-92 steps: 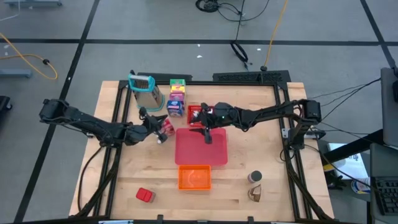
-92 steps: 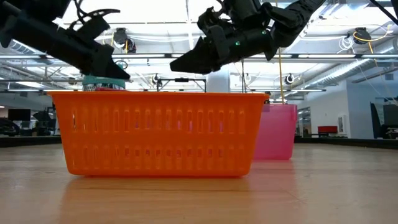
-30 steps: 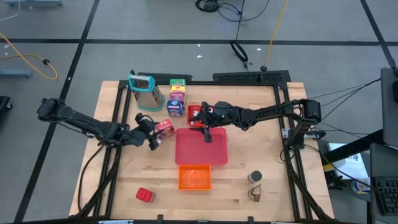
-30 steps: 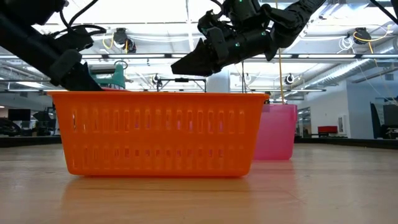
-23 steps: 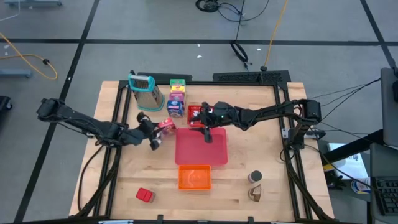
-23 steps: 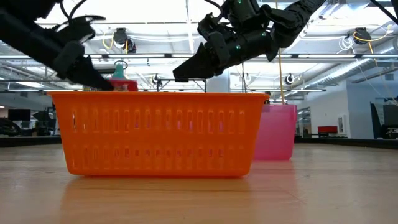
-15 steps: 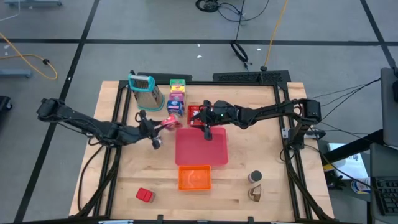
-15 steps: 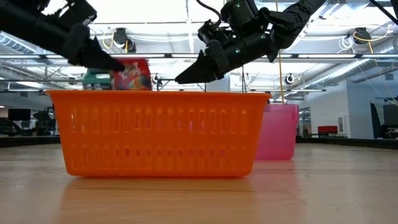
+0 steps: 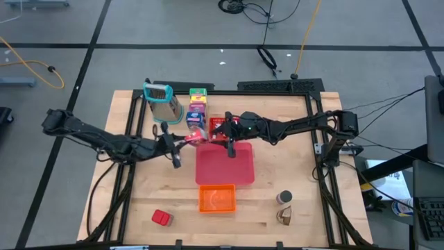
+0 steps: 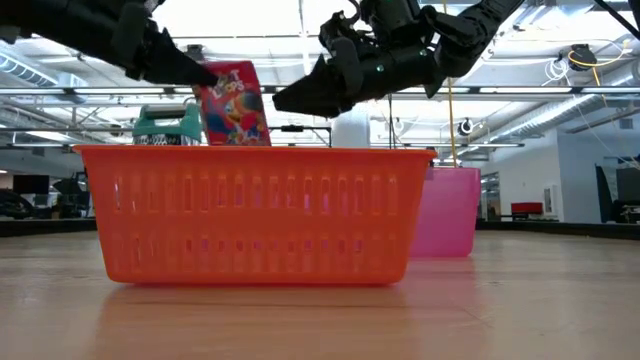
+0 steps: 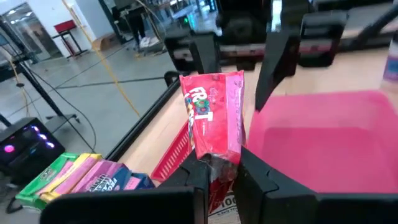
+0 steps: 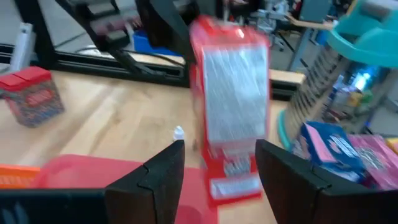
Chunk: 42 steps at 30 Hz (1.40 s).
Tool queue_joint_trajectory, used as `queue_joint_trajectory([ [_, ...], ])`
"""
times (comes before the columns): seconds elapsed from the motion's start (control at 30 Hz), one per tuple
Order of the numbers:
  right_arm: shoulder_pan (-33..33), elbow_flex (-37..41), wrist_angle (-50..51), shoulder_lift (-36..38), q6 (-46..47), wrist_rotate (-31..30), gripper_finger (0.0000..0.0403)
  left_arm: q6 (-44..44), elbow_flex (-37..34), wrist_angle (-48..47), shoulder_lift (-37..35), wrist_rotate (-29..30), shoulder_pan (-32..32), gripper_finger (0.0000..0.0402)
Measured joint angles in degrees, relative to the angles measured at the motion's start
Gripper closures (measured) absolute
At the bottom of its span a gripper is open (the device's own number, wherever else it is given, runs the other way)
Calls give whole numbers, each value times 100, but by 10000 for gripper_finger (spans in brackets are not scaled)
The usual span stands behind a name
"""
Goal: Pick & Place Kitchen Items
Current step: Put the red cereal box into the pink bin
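Note:
My left gripper [image 9: 182,141] is shut on a red cereal box [image 9: 193,137] and holds it in the air just left of the pink tray [image 9: 216,170]. In the low view the box [image 10: 232,104] stands above the orange basket's rim [image 10: 250,152]. My right gripper [image 9: 229,144] hovers open over the tray's far edge with nothing between its fingers. In the right wrist view the box [image 12: 233,102] shows beyond them. Green, yellow and purple boxes [image 9: 198,106] lie at the far side. My left gripper pinches the red box near its upper end between its two fingers [image 11: 196,183]. The fingers come about level from the table's left. The box hangs nearly upright below them, clear of the table and the tray.
A metal grater with a teal handle [image 9: 162,101] stands at the far left, and a small red basket [image 9: 218,125] sits beside the boxes. The orange basket [image 9: 217,198] is near the front, with a red block [image 9: 161,218], a jar [image 9: 284,198] and a brown piece [image 9: 284,216].
My left gripper has taken hold of the red box, which lay low behind the basket, and risen with it toward the pink tray. Its wrist has rolled, so the box now stands upright and lifted clear of the table.

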<state>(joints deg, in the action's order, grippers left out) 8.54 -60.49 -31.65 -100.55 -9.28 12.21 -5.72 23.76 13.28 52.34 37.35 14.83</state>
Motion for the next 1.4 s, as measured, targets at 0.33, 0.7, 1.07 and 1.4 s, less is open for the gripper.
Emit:
queue_joint_trajectory([
  [0.33, -52, 4, 99, 4, -44, -22, 171, -287, 753, -110, 1019, -304, -222, 360],
  [0.7, -40, 9, -25, 2, -268, -562, 135, -167, 945, -224, 1225, -632, -228, 370],
  [1.07, -115, 9, -302, 0, -361, -171, 142, -58, 945, -208, 1222, -1029, -221, 376],
  [1.4, -182, 0, -275, 0, -324, -37, 279, -109, 939, -31, 1232, -1087, -357, 352],
])
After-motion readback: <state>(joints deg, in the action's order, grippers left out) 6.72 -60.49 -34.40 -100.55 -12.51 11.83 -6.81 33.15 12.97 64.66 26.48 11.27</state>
